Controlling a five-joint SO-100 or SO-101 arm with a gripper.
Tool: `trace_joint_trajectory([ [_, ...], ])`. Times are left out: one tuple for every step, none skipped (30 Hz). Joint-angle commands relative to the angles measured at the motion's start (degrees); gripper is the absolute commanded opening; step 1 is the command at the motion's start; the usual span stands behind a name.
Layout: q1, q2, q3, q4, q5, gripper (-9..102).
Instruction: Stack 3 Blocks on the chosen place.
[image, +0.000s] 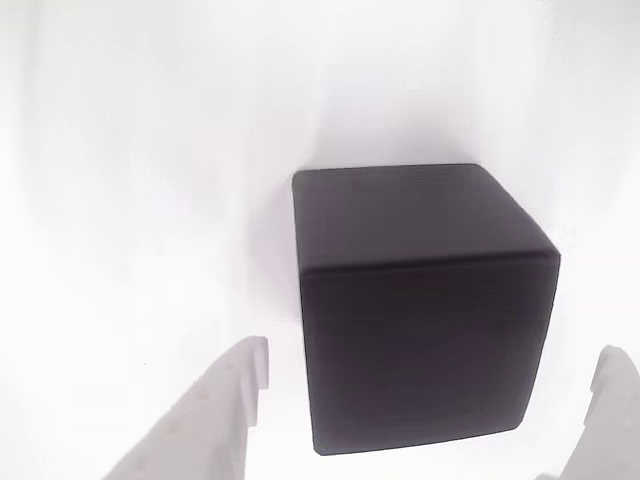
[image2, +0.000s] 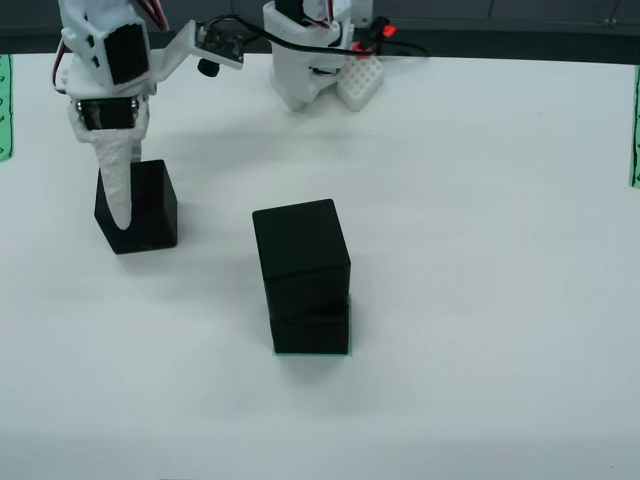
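Black unmarked block (image2: 137, 206) sits between the open gripper (image: 430, 375) fingers.

No text, label, brand or number can be read anywhere.

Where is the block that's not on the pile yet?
In the view from above, the loose block sits at the left on the white table, between the open gripper's fingers, left of the two-block stack.

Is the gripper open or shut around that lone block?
Open. In the view riding on the gripper, its two white fingers stand apart on either side of the block, with bare table showing between each and it.
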Motion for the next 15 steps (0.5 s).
trace_joint_trajectory([
  [-0.79, -1.76, -3.34, 0.88, 0.62, 40],
  [-1.05, -2.29, -3.34, 1.23, 0.62, 40],
  [-1.41, -2.64, -3.34, 1.32, 0.62, 40],
  [-1.67, -2.99, -3.34, 1.32, 0.62, 40],
  [-1.85, -3.43, -3.34, 1.23, 0.62, 40],
  [-2.11, -3.69, -3.34, 1.14, 0.62, 40],
  [-2.29, -4.13, -3.25, 1.05, 0.62, 40],
  [-2.46, -4.57, -3.25, 1.05, 0.62, 40],
  [-2.64, -4.92, -3.25, 0.88, 0.62, 40],
  [-2.72, -5.27, -3.34, 0.88, 0.62, 40],
  [-2.81, -5.71, -3.6, 0.88, 0.62, 39],
  [-2.81, -6.15, -3.87, 0.88, 0.62, 39],
  [-2.9, -6.59, -4.31, 0.88, 0.62, 38],
  [-2.9, -7.21, -4.83, 1.05, 0.62, 38],
  [-2.9, -7.91, -5.71, 1.49, 0.62, 38],
])
